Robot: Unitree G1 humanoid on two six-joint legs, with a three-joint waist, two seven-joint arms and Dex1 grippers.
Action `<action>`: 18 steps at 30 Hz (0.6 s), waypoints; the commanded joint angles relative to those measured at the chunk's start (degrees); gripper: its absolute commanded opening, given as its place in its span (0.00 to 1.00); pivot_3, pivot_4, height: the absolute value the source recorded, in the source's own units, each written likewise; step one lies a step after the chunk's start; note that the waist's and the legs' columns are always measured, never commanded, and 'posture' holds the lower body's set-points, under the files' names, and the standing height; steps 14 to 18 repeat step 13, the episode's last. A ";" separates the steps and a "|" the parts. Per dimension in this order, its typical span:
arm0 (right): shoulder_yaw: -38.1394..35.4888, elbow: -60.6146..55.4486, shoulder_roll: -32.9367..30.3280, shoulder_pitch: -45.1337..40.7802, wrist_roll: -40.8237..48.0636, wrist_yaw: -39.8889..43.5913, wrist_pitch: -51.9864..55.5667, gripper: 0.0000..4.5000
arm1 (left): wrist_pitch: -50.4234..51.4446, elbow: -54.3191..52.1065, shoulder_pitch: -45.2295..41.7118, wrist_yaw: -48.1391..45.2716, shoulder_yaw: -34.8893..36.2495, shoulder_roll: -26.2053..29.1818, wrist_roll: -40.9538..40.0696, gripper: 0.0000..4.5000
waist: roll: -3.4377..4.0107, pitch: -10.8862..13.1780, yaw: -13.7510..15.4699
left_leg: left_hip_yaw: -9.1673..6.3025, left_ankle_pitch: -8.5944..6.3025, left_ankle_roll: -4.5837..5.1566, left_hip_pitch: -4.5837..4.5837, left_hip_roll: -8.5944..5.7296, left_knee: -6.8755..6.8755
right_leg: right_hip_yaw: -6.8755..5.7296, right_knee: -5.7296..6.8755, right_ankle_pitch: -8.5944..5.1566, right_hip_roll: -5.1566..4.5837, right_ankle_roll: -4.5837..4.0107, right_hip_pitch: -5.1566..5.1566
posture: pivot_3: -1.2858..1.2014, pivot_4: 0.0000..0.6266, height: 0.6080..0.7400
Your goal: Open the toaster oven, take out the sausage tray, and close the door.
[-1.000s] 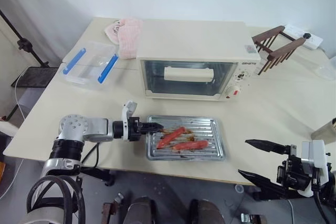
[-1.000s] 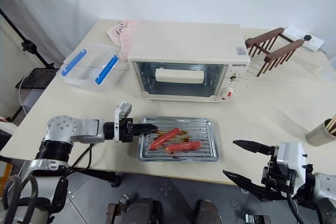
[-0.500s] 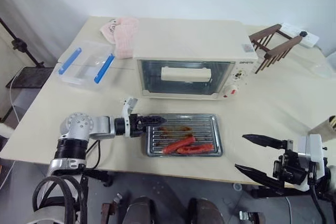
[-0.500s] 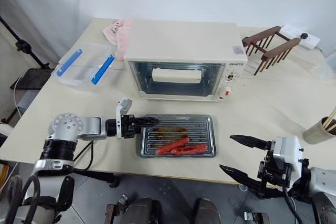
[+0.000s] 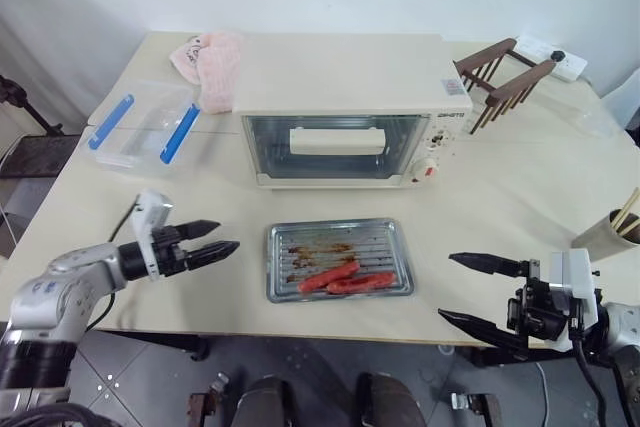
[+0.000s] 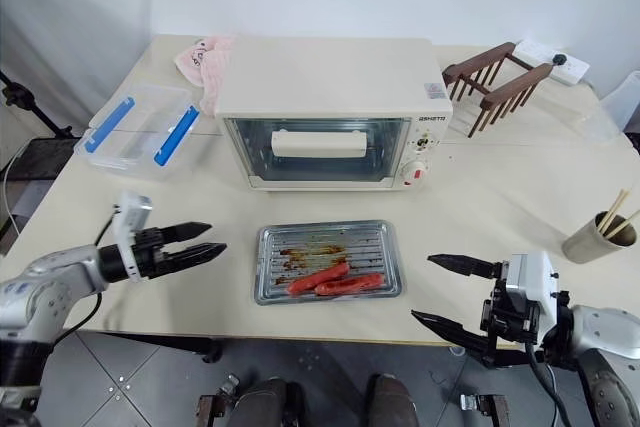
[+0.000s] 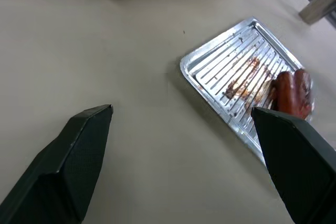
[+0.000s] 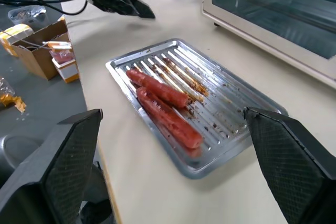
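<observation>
The cream toaster oven point(image 5: 345, 137) stands mid-table with its glass door point(image 5: 336, 139) shut. In front of it the silvery sausage tray point(image 5: 338, 259) lies flat on the table, with two red sausages point(image 5: 345, 279) along its near side and brown grease on the ribs. My left gripper point(image 5: 225, 235) is open to the left of the tray, a short gap away, pointing at it and holding nothing. In the left wrist view the tray point(image 7: 247, 82) lies beyond the spread fingers. My right gripper point(image 5: 447, 287) stays open and empty by the table's front right edge.
A clear plastic box with blue clips point(image 5: 145, 122) and a pink cloth point(image 5: 212, 62) sit at the back left. At the back right are a brown wooden rack point(image 5: 500, 72) and a white power strip point(image 5: 550, 55). A cup with chopsticks point(image 5: 610, 232) stands far right.
My left gripper has let go of the tray's left rim, opened wide and drawn away to the left. The sausages have slid to the tray's near side. The camera view has shifted.
</observation>
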 commanded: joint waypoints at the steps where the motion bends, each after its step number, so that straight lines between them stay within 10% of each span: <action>1: -0.77 0.71 -0.19 -0.30 0.09 1.51 -2.01 1.00 | -16.84 -1.86 3.63 -6.13 5.08 0.96 5.47 1.00 | 0.00 0.00 0.24 | 0.03 -0.03 0.02 0.00 0.00 0.01 | 0.00 0.00 0.00 0.00 0.00 -0.02 | 0.52 0.24 1.00; 6: 0.68 6.68 -0.92 -6.17 -2.24 3.87 -5.48 1.00 | -32.18 -0.22 7.62 -9.64 10.69 0.15 8.74 1.00 | 0.00 0.00 0.24 | 0.25 -0.10 0.12 0.01 0.03 0.04 | 0.02 0.00 0.01 -0.01 0.01 -0.10 | 0.52 0.24 1.00; 18: 1.72 12.57 -0.19 -11.40 -5.08 5.51 -9.96 1.00 | -29.63 -1.84 12.09 -11.93 11.76 1.48 7.20 1.00 | 0.02 0.01 0.03 | 0.47 -0.13 0.14 0.02 0.02 0.03 | 0.01 0.21 0.02 0.01 0.04 -0.31 | 0.52 0.24 1.00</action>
